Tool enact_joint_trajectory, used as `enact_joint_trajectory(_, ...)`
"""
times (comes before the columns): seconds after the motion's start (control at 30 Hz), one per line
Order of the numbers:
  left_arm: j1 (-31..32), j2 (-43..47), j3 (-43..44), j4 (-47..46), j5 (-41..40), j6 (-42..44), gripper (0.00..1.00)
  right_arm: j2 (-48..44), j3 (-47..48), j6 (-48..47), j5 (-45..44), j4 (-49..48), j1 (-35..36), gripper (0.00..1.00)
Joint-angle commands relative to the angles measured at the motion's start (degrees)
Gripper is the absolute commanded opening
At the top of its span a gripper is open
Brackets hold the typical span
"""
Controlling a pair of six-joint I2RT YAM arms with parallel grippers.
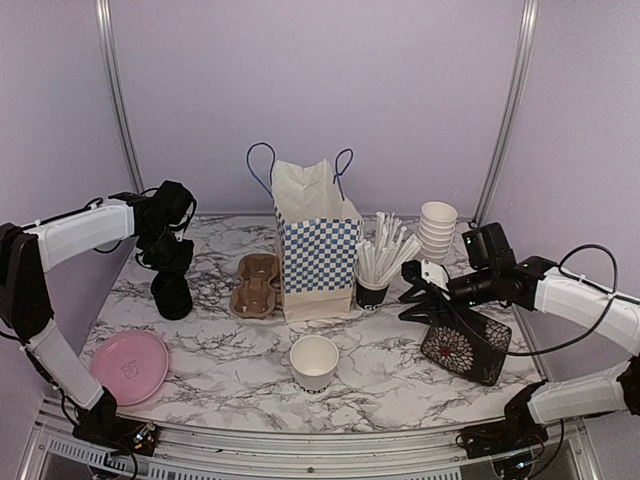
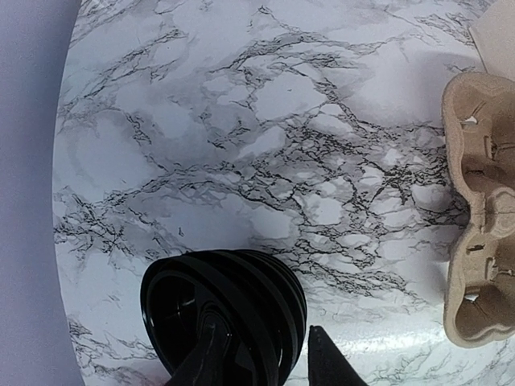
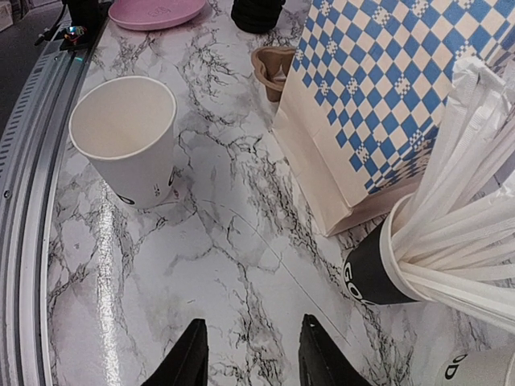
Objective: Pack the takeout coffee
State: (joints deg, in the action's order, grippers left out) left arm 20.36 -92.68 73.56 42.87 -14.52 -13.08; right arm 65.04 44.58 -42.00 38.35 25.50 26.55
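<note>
A white paper cup (image 1: 314, 360) (image 3: 125, 137) with black lettering stands open-topped at the front middle of the table. The brown pulp carrier (image 1: 256, 283) (image 2: 483, 209) (image 3: 273, 68) lies empty left of the bag. More white cups (image 1: 437, 230) are stacked at the back right. My left gripper (image 1: 170, 262) (image 2: 263, 326) hangs over a stack of black lids (image 1: 172, 295) (image 2: 241, 273), open. One finger is inside the top lid and the other just outside the stack's wall. My right gripper (image 1: 412, 303) (image 3: 253, 320) is open above bare marble, right of the cup, holding nothing.
A blue-checked paper bag (image 1: 318, 255) (image 3: 386, 96) stands upright mid-table. A black cup of white straws (image 1: 372, 292) (image 3: 370, 269) sits at its right. A pink plate (image 1: 130, 365) (image 3: 153, 12) lies front left. A black patterned pouch (image 1: 465, 345) lies under the right arm.
</note>
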Motion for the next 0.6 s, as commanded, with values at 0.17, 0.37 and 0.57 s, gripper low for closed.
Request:
enact_joint_trajectory(0.17,-0.25,-1.34,0.46,2.05,1.67,-1.10,0.29,0.35,-0.09,0.50,1.71,-1.76,-0.35,0.37)
enact_joint_trajectory(0.37,-0.29,-1.14,-0.10,2.06,1.72,-1.39,0.24,0.28,-0.10,0.43,1.73,-1.77,-0.35,0.37)
enact_joint_trajectory(0.57,-0.25,-0.46,-0.34,2.21,1.67,-1.59,0.14,0.18,-0.19,0.35,1.69,-1.74,-0.35,0.37)
